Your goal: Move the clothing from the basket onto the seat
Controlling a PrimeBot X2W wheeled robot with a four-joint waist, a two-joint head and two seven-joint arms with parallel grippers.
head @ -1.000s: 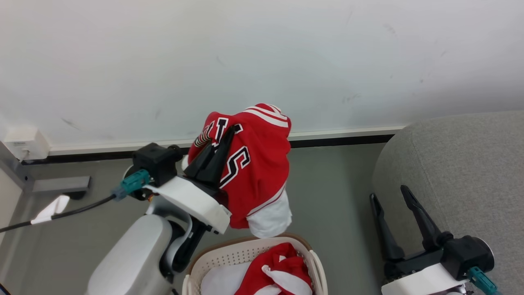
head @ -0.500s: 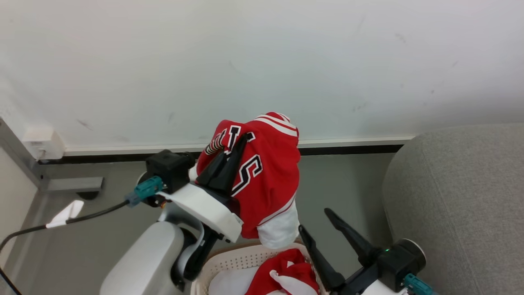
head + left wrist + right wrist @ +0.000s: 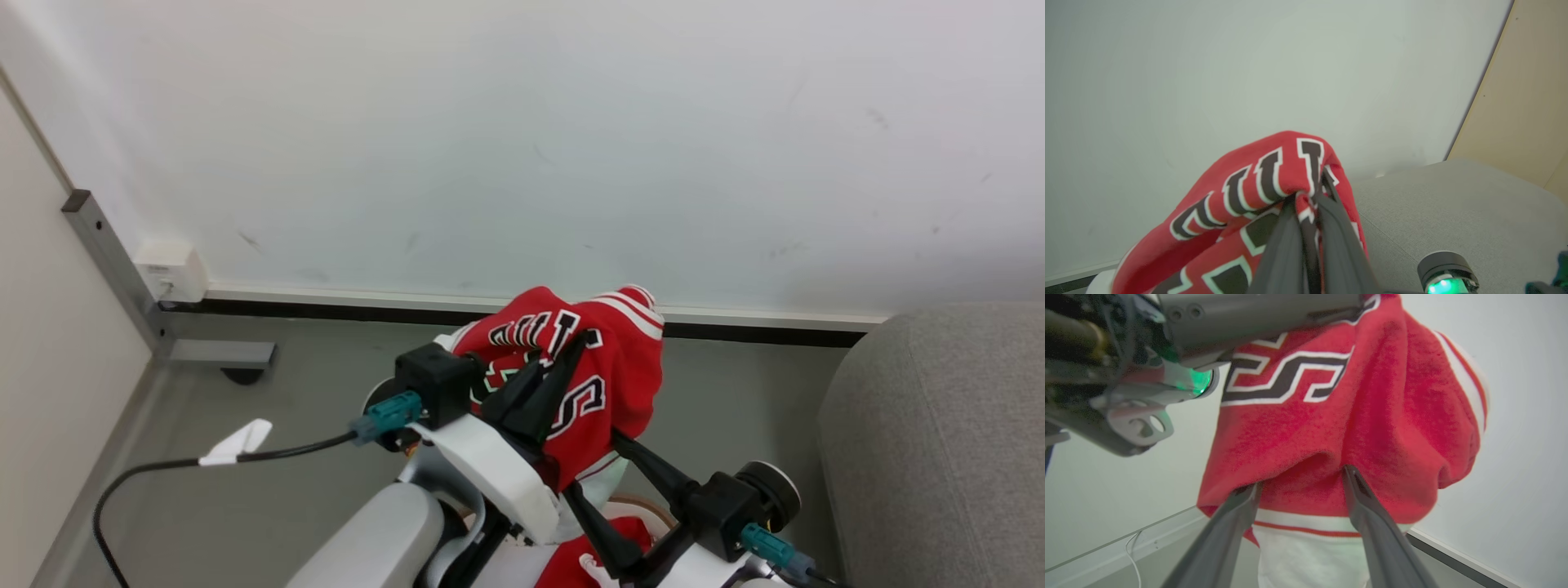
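A red garment [image 3: 608,367] with black-and-white block letters hangs in the air before the wall, my left gripper [image 3: 578,341] shut on a fold of it near the top. The left wrist view has the two fingers pinched together on that clothing [image 3: 1257,179]. My right gripper [image 3: 594,467] stands open just beneath, its fingertips against the garment's lower red part [image 3: 1372,416] above the white hem. A second red garment [image 3: 581,565] lies in the basket [image 3: 655,508], of which a bit of tan rim shows. The grey seat [image 3: 939,441] is at the right.
A white wall with a dark baseboard [image 3: 326,306] stands close ahead. A black cable [image 3: 163,469] with a white tag crosses the grey floor at the left. A wall box [image 3: 170,269] and a beige panel [image 3: 49,327] are at the far left.
The camera has shifted, the scene sitting lower and further right. My right gripper has moved left from beside the seat to under the hanging garment. The left gripper still holds the garment.
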